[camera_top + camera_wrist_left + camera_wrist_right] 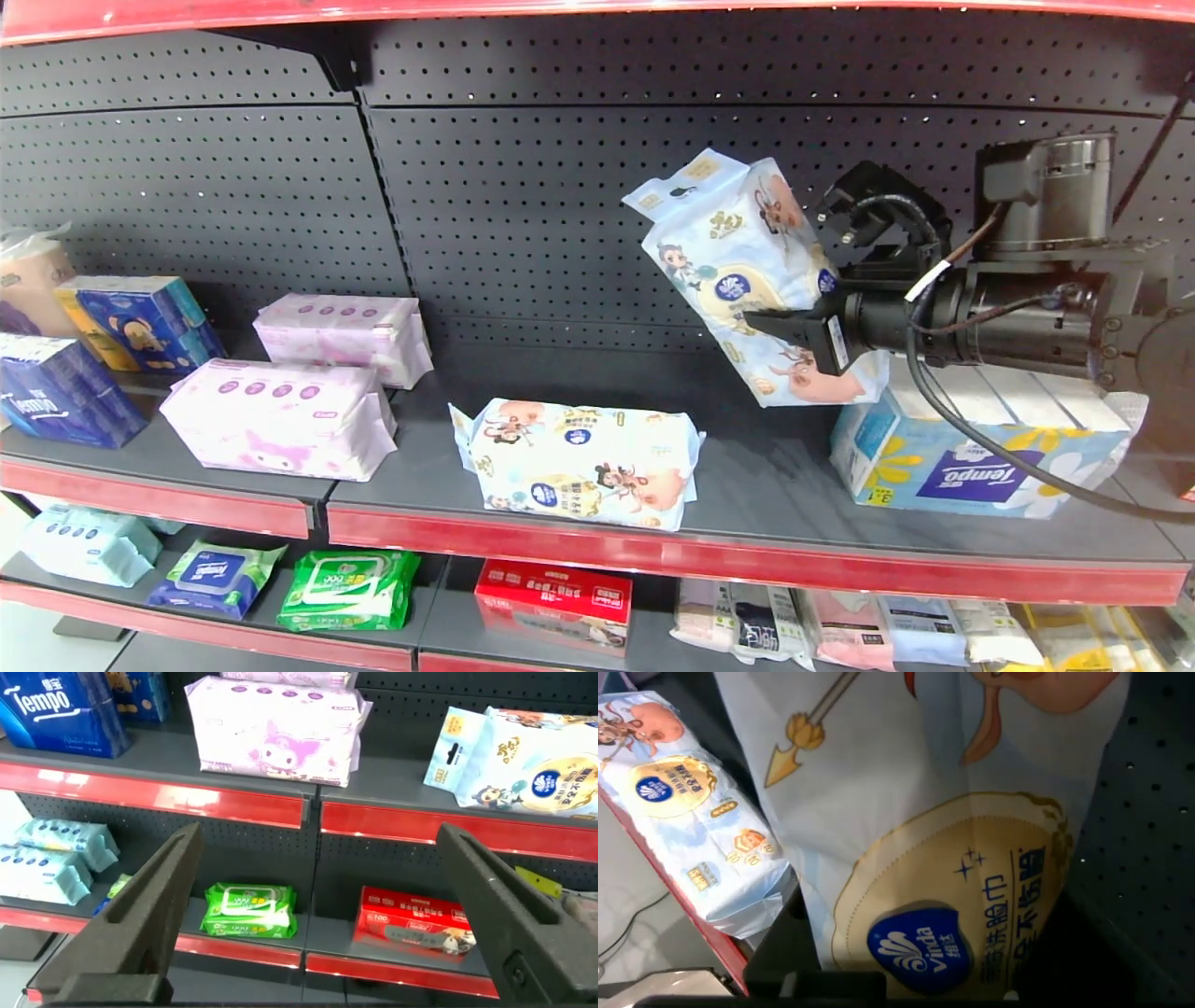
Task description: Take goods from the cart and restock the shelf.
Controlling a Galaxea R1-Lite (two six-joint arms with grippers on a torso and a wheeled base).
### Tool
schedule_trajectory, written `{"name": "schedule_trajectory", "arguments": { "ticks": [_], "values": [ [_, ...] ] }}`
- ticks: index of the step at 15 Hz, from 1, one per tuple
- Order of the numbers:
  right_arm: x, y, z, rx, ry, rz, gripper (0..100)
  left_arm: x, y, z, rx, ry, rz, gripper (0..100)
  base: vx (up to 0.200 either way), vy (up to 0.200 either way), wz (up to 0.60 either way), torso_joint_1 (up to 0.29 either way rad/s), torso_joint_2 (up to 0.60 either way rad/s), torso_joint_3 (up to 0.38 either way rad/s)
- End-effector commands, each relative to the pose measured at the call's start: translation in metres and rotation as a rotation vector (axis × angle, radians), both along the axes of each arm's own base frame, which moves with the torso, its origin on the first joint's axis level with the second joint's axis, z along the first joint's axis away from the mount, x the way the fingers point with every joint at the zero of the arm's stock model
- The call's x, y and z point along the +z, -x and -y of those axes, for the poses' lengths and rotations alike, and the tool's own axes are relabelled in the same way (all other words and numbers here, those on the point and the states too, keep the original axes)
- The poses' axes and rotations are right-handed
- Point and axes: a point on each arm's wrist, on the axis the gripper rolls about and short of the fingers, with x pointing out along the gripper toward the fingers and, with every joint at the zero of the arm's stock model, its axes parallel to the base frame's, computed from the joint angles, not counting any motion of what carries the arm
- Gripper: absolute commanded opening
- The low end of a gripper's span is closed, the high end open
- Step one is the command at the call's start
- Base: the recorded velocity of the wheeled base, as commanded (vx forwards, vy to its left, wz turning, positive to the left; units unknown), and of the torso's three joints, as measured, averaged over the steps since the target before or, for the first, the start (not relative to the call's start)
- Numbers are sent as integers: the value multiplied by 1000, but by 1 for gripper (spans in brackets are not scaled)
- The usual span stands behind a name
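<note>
2 cartoon-print tissue packs in play right now: 1 is clamped in the right gripper, the other lies flat near the front of the shelf. The held cartoon pack is up in the air and tilted, top end leaning toward the pegboard back wall, bottom end just beside the top corner of the flower-print pack. Can't tell if those 2 touch. The lying cartoon pack sits close to the red front lip, with a bare strip of shelf between it and the flower-print pack, and more bare board behind it up to the wall. On its other side there's a narrow gap to the 2 pink packs, then blue packs further left. The left gripper is lower down, out in front of the shelving, jaws spread wide with nothing in them, facing a green wipes pack and a red box on the shelf below.
</note>
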Motion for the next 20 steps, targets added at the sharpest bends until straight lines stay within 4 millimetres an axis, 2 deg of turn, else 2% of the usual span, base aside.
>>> {"name": "schedule_trajectory", "arguments": {
  "ticks": [1,12,16,20],
  "values": [
    [-2,-12,-7,6,1,0,0,0,0,0,1,1,0,100,0,0,0,0,0,0],
    [-20,-40,-31,83,76,9,0,0,0,0,1,-1,0,100,0,0,0,0,0,0],
    [-21,-46,-25,77,101,27,0,0,0,0,1,1,0,100,0,0,0,0,0,0],
    [-23,-66,-17,74,80,25,0,0,0,0,1,1,0,100,0,0,0,0,0,0]
  ]
}}
